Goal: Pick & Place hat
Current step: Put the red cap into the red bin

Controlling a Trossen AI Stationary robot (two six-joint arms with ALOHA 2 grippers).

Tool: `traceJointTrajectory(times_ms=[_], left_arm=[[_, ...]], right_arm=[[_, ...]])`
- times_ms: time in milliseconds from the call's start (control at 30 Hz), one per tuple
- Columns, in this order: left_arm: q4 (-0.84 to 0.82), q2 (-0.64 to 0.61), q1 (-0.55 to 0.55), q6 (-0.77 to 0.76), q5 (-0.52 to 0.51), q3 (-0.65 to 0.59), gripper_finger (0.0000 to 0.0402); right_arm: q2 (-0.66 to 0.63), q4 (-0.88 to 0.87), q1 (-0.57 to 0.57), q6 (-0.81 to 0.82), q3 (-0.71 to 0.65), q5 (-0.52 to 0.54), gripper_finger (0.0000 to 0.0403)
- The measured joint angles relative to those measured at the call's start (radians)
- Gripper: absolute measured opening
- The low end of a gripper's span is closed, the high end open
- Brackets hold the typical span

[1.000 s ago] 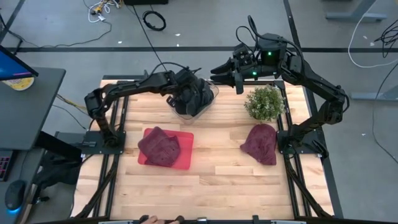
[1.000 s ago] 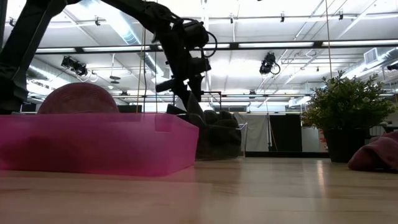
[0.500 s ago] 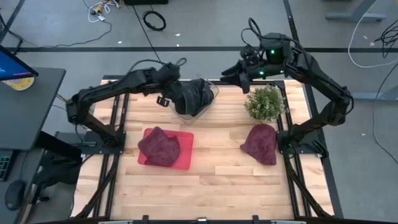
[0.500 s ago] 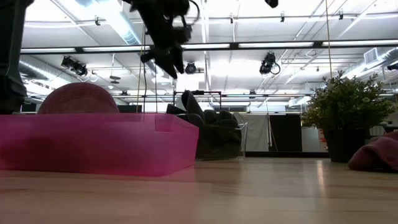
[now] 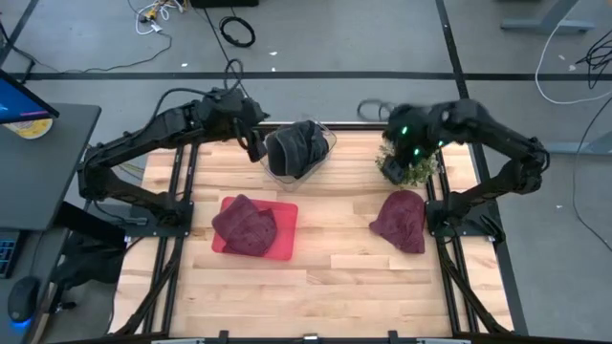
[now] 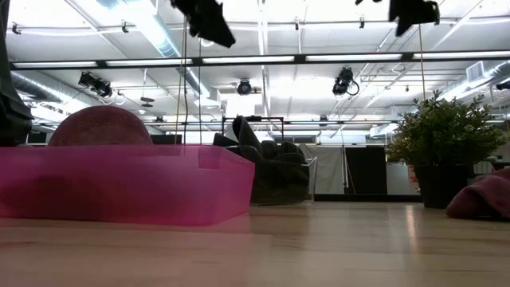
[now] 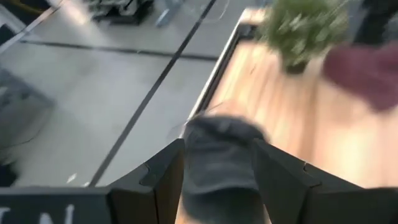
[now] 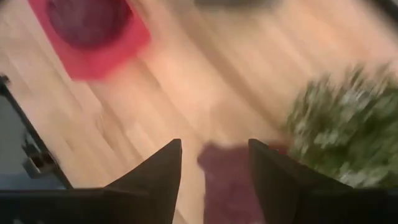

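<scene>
Left gripper (image 5: 256,143): we see it pulled back from the dark grey crumpled hat (image 5: 295,148), now well above it and to its left, fingers apart.
Right gripper (image 5: 390,168): swung down over the green potted plant (image 5: 413,162).

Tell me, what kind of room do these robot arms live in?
Probably a robot lab or workshop: a slatted wooden worktable on a metal frame, loose cables on the grey floor, and long ceiling strip lights over an open hall.
</scene>
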Motion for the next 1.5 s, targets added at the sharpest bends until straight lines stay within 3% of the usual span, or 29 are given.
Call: traceJointTrajectory(times_ms=[133,333,500,633,967,1300,1400,1500], left_arm=[[0.031,0.001,-0.034,0.033,0.044,0.0,0.0188],[0.028,0.009,-0.059,0.049,0.021,0.0,0.0188],[0.028,0.009,-0.059,0.05,0.021,0.0,0.0188],[0.028,0.009,-0.059,0.052,0.021,0.0,0.0188],[0.029,0.009,-0.059,0.04,0.021,0.0,0.0188],[0.03,0.009,-0.059,0.014,0.021,0.0,0.0188],[0.03,0.009,-0.059,0.012,0.021,0.0,0.0188],[0.031,0.009,-0.059,0.008,0.021,0.0,0.0188]], right_arm=[[-0.016,-0.002,0.096,0.046,-0.187,-0.015,0.0202],[-0.023,0.024,0.24,0.156,-0.501,-0.094,0.0274],[-0.023,0.155,0.326,0.291,-0.724,-0.142,0.0333],[-0.023,0.27,0.37,0.432,-0.851,-0.12,0.035],[-0.023,0.514,0.457,0.747,-1.074,-0.086,0.0327],[-0.028,0.747,0.481,0.896,-1.237,-0.078,0.03],[-0.026,0.737,0.481,0.885,-1.238,-0.061,0.0272],[-0.025,0.724,0.481,0.853,-1.236,-0.056,0.0212]])
